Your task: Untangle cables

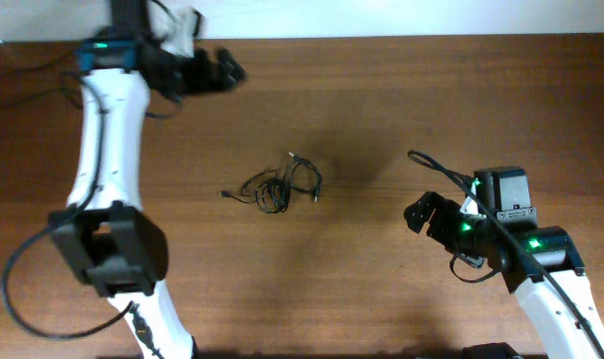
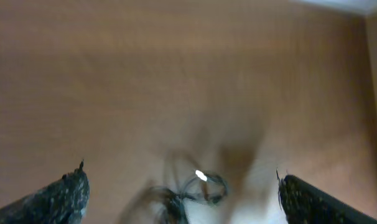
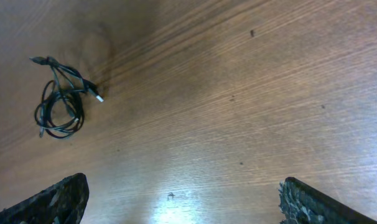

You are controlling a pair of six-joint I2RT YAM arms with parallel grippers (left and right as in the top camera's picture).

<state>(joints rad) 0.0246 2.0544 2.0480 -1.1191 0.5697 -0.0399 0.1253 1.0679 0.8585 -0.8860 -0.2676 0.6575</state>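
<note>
Overhead, left wrist and right wrist views of the two-arm cell. The cables (image 1: 279, 185) lie as one loose tangle of thin black cord on the wooden table (image 1: 382, 100), roughly between the two end effectors and touching neither, plus a separate cable at the back left. Several loops overlap at the centre of the tangle, and single plug ends stick out of it at the sides. The tangled cords cannot be counted separately.

Left gripper (image 1: 217, 70): released, jaws spread wide, nothing between them. It hangs above the table with the tangle well apart from it, off its tips. In its own wrist view the left gripper (image 2: 180, 174) shows only the two dark fingers (image 2: 64, 196) at the lower corners. The cables (image 2: 188, 190) appear on the table surface beyond them, in line with the gap between the fingers. This view is blurred, so only dark rings and one bright glint can be made out.

Right gripper (image 1: 422, 214): also released, jaws wide apart and empty. The tangle sits well apart from it, ahead of the fingertips and with bare wood in between. In its wrist view the right gripper (image 3: 185, 180) again shows just its two fingers (image 3: 58, 199) at the lower corners. The cables (image 3: 61, 99) lie beyond and outside the finger on the view's left, sharp enough to show a coiled loop with a light-tipped plug pointing toward the gripper's centre line.
</note>
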